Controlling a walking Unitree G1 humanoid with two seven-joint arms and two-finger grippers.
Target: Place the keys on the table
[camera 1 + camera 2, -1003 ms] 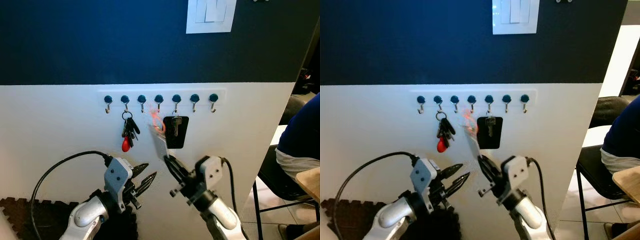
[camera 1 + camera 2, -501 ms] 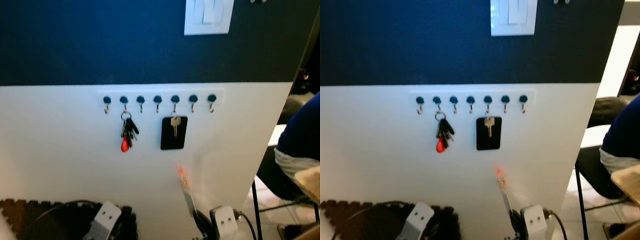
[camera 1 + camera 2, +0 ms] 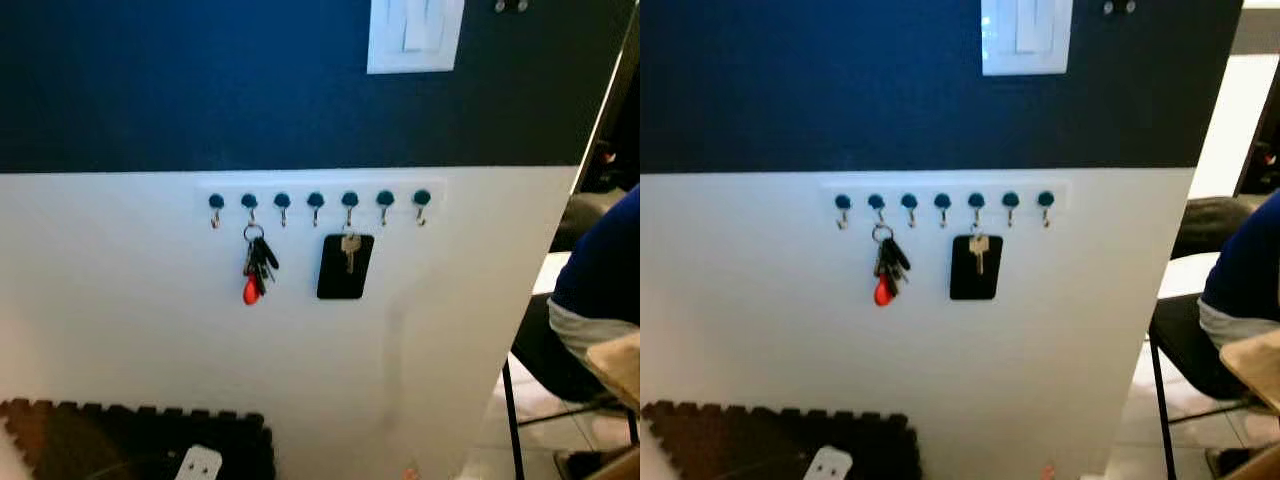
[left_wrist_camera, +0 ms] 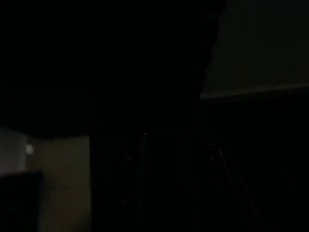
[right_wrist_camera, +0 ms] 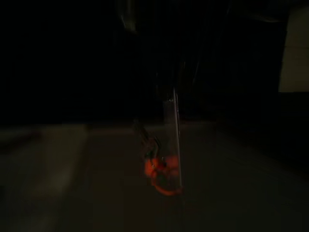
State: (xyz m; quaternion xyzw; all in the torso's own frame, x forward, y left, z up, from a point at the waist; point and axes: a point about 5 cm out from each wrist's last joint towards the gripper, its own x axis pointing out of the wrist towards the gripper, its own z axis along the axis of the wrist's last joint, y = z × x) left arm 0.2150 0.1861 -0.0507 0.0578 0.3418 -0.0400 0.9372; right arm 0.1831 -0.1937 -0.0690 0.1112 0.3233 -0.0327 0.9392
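My right gripper (image 5: 166, 121) is closed on the keys (image 5: 161, 176): an orange ring and a pale tag dangle from it in the dark right wrist view, low by my side. So the pick looks done; carrying and setting down are left. My left gripper's state I cannot tell. Ahead is a wall (image 3: 130, 300) with a hook rack (image 3: 318, 200) holding another bunch (image 3: 256, 268). To my right, a person (image 3: 600, 290) sits by a table corner (image 3: 618, 362), leaving little room.
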